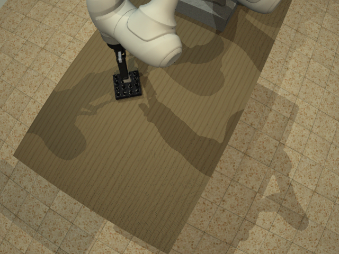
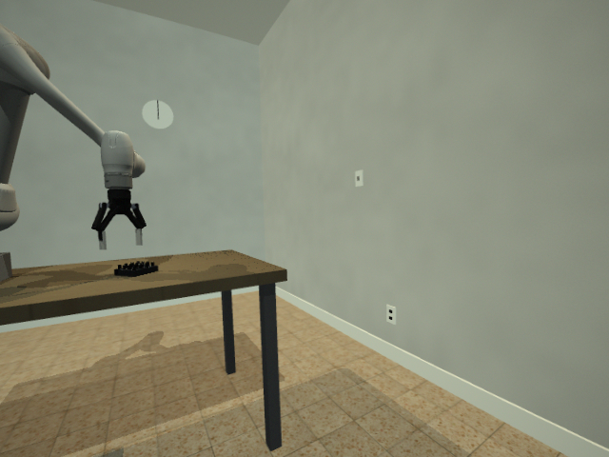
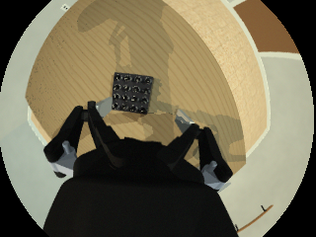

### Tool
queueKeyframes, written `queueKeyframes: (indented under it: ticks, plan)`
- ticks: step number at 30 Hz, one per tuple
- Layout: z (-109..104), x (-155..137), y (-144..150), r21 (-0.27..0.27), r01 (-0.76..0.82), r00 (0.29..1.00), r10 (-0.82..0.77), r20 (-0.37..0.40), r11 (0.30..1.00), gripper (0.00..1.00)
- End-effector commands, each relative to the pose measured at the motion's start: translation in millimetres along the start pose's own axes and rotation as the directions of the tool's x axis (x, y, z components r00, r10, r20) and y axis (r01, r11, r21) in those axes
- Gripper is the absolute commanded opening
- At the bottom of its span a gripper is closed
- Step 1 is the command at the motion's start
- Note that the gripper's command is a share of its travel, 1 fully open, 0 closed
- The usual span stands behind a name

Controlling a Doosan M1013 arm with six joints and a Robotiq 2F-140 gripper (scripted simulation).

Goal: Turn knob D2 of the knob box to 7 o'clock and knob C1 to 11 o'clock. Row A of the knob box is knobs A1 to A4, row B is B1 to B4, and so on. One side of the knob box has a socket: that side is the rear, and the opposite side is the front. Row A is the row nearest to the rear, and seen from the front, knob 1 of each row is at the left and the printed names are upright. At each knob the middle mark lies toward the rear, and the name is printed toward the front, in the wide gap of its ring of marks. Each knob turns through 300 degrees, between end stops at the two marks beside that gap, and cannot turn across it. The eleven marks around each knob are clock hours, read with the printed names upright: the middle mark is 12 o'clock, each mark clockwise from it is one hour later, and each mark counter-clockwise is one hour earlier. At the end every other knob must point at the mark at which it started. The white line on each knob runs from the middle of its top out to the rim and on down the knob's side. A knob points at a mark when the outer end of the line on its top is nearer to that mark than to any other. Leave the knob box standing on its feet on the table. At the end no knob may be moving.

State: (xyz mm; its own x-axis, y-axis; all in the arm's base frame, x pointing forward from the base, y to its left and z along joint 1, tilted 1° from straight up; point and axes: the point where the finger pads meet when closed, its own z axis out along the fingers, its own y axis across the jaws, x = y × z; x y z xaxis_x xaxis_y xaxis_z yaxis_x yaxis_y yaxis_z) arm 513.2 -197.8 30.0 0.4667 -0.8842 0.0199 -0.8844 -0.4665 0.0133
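The knob box (image 1: 127, 85) is a small black square block with several black knobs. It stands on the wooden table, and also shows in the side view (image 2: 136, 268) and in the wrist view (image 3: 132, 93). My gripper (image 2: 119, 241) hangs well above the box with its fingers spread wide and nothing between them. In the wrist view the two fingers stand far apart, with the gripper (image 3: 134, 109) just below the box in the picture. In the overhead view the gripper (image 1: 123, 78) partly covers the box. The knob lines and printed names are too small to read.
The robot's base block (image 1: 206, 12) stands at the far end of the table. The white arm (image 1: 142, 29) reaches over the table near the box. The table edge (image 2: 265, 277) lies to the right of the box in the side view.
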Motion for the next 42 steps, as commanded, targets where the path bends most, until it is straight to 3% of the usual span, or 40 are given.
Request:
queueKeyframes:
  ticks: [1,5,7,15,42]
  plan:
    - [-23.2,0.2,-1.7,0.005,0.000,1.000,0.000,0.000,1.000,1.00]
    - [-47.7,0.2,-1.5,0.005,0.000,1.000,0.000,0.000,1.000,1.00]
    - [-47.7,0.2,-1.5,0.005,0.000,1.000,0.000,0.000,1.000,1.00]
    - [-79.9,0.2,-1.4,0.005,0.000,1.000,0.000,0.000,1.000,1.00]
    - [-82.1,0.2,-1.4,0.005,0.000,1.000,0.000,0.000,1.000,1.00]
